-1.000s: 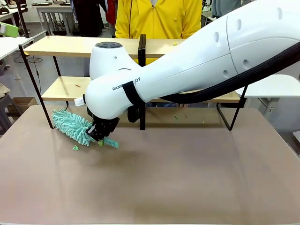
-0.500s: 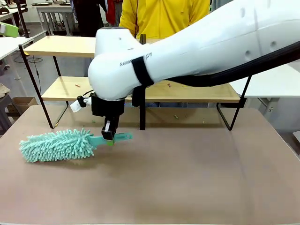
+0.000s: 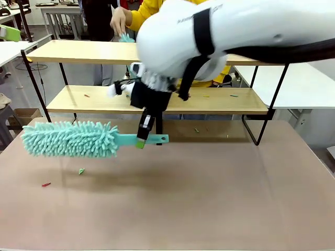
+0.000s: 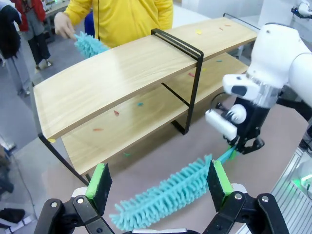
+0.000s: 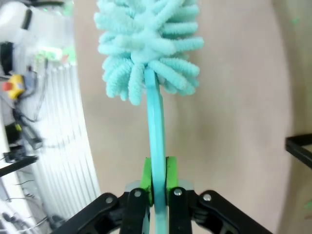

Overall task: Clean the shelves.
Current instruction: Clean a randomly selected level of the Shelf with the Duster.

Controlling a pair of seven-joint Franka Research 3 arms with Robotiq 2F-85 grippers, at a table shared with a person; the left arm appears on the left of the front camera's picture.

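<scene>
The shelves stand across the far side of the table, two light-wood boards on a black frame, also seen in the left wrist view. My right gripper is shut on the handle of a teal fluffy duster, held level well above the table in front of the lower board. The right wrist view shows the green pads clamped on the handle, with the duster head beyond. My left gripper is open, held high off to the side. A person's hand holds a small teal duster on the top board.
A green scrap and a red scrap lie on the grey-brown tabletop under the duster. Small coloured bits dot the lower board. The person in yellow stands behind the shelves. White tables flank both sides.
My right gripper has lifted the duster off the table, swung it level and moved up and right. The person's hand with a small duster has come onto the top board.
</scene>
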